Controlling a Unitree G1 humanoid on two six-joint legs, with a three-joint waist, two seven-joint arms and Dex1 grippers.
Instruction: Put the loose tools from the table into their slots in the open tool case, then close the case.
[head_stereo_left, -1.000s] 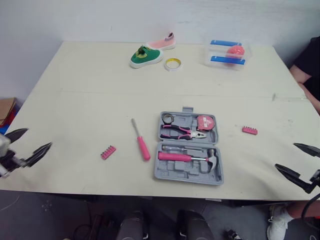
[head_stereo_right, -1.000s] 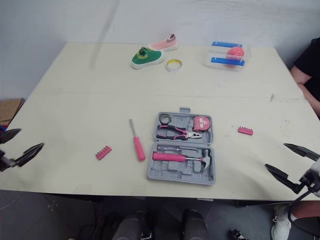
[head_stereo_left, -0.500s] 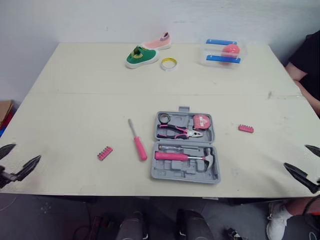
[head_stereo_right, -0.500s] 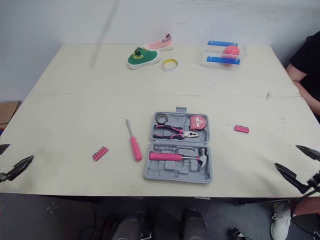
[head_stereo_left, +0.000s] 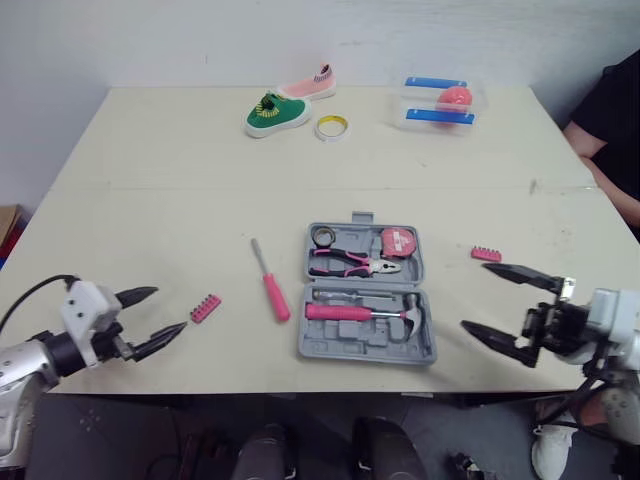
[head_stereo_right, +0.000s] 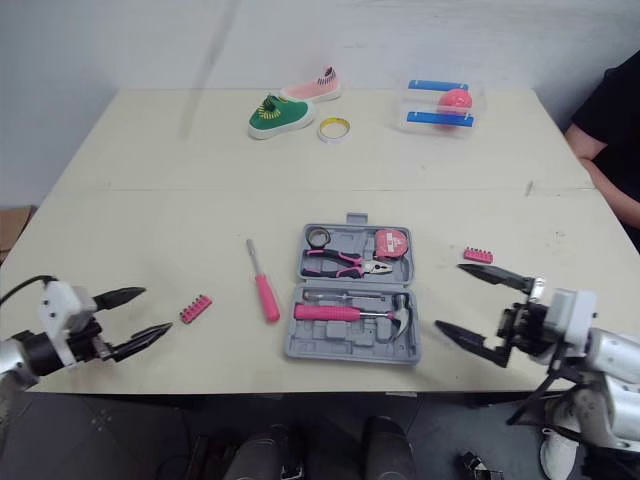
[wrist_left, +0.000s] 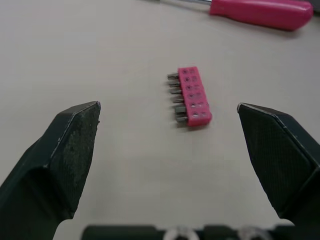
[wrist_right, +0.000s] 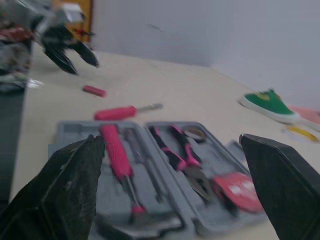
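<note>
Tool case (head_stereo_left: 368, 306) lies open on the counter (head_stereo_left: 150, 200), screwdriver (head_stereo_left: 270, 280) loose beside it; your left pincer (head_stereo_left: 170, 309) and right pincer (head_stereo_left: 474, 296), both spread empty, have moved inboard, left facing the bit strip (wrist_left: 190, 96), so picking can start.

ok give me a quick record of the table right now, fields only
case: open, mid table
in case: hammer, pliers, tape measure
loose tools: screwdriver left of case; bit strip further left; second bit strip right of case
left gripper: open, aimed at bit strip, not touching
right gripper: open, empty, right of case
far edge: green shoe, pink shoe, tape roll, clear box
</note>
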